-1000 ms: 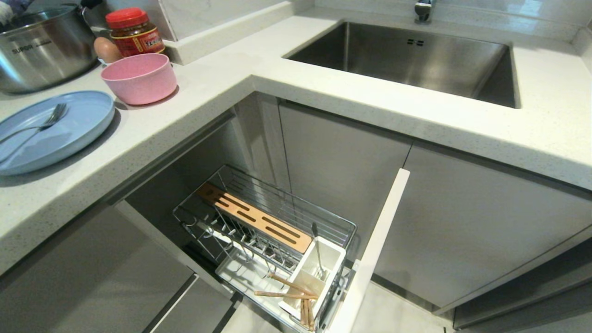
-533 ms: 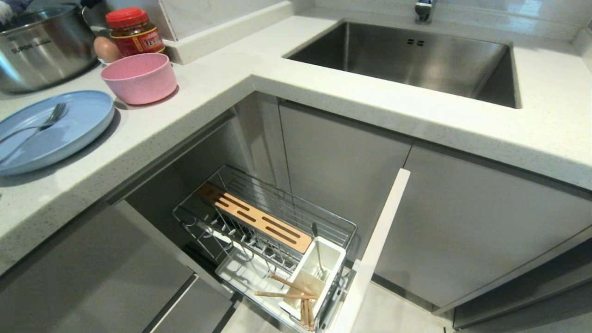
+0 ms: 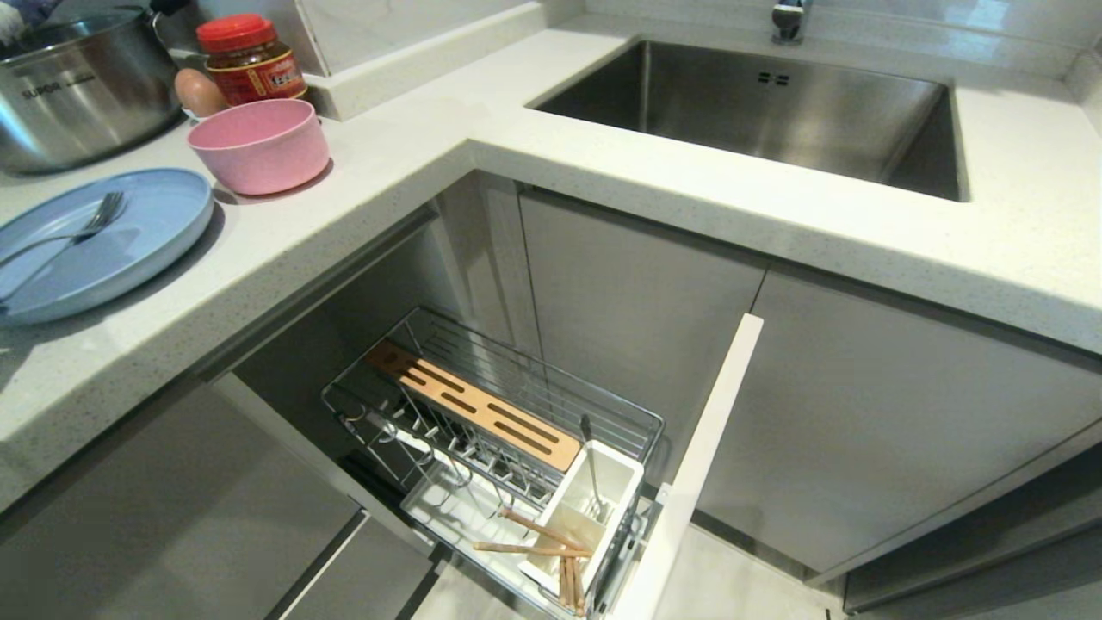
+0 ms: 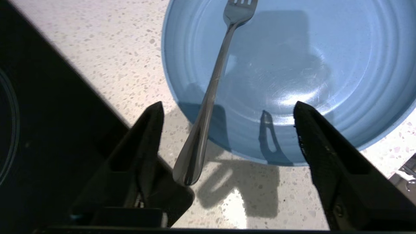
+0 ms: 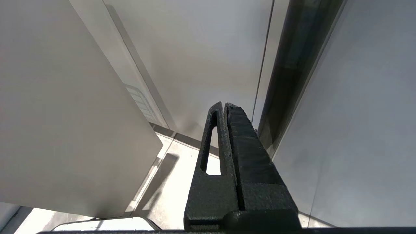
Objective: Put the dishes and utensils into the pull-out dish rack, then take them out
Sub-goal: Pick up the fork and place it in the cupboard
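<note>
The left pincer (image 4: 227, 112) hangs over the surface with its jaws spread wide and nothing between them; it is out of the head view. Below it, in the left wrist view, lies the fork (image 4: 213, 87), its tines resting inside the light-blue plate (image 4: 308, 65) and its handle end jutting past the plate's rim over the bare surface (image 4: 113, 42), close to one finger (image 4: 143, 136) but free of it. The right pincer (image 5: 226, 105) is parked low beside the cabinet fronts, jaws pressed together and empty.

In the head view the plate (image 3: 146, 232) sits at the left end of the surface near its front edge, with the pink bowl (image 3: 258, 142) just behind it. The pull-out dish rack (image 3: 482, 413) stands drawn out below the surface's inner corner; its white cutlery cup (image 3: 603, 491) carries a slim metal utensil upright, and the chopsticks (image 3: 538, 538) lie slanted across the cup's near end.

With the cutlery partly racked and both dishes on the surface, I judge the step in hand to concern the fork on the plate, though whether loading or unloading cannot be told. If the fork is to go to the rack, the jaws must straddle the overhanging handle, close firmly on the thin, slippery metal, and lift without dragging the plate.
</note>
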Controlling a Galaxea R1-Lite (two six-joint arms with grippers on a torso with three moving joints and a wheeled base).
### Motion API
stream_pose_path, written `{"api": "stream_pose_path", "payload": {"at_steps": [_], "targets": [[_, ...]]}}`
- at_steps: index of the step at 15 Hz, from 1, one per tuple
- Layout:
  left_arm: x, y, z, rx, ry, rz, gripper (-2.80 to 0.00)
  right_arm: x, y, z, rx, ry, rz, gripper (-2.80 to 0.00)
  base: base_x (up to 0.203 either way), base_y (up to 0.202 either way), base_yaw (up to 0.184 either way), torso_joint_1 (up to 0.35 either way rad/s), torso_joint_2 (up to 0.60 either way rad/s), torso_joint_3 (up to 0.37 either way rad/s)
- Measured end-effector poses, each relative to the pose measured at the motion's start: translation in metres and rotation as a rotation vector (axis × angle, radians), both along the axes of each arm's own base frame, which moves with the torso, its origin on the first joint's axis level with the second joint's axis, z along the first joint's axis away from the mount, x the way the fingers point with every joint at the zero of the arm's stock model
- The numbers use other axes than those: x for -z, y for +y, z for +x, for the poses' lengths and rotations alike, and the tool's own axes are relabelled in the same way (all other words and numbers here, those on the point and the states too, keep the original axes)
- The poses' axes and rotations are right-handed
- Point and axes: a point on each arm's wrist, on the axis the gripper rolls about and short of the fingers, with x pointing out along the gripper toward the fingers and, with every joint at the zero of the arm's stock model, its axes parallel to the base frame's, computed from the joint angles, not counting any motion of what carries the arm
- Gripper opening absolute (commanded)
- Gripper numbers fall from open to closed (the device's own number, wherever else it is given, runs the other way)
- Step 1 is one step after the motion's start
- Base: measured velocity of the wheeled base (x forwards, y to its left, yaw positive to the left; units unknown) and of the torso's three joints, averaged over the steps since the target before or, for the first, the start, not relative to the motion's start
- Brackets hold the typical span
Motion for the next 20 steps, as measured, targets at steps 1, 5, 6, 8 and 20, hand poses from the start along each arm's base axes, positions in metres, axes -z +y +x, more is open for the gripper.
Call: {"api": "stream_pose_path", "payload": {"at_steps": [1,5,6,8,20], "targets": [[0.001,0.001,0.002,0.015,0.001,-0.009,0.0,0.0,0.0,0.0,0.0,0.0,0.0,-2.8,0.0,0.0,0.0,0.0,0.0,0.0],[0.005,0.006,0.014,0.046,0.016,-0.034,0.0,0.0,0.0,0.0,0.0,0.0,0.0,-2.8,0.0,0.0,0.0,0.0,0.0,0.0],[0.006,0.007,0.017,0.055,0.02,-0.042,0.0,0.0,0.0,0.0,0.0,0.0,0.0,-2.8,0.0,0.0,0.0,0.0,0.0,0.0],[0.009,0.009,0.024,0.067,0.032,-0.053,0.0,0.0,0.0,0.0,0.0,0.0,0.0,-2.8,0.0,0.0,0.0,0.0,0.0,0.0],[0.02,0.009,0.047,0.162,0.073,-0.106,0.0,0.0,0.0,0.0,0.0,0.0,0.0,-2.8,0.0,0.0,0.0,0.0,0.0,0.0]]}}
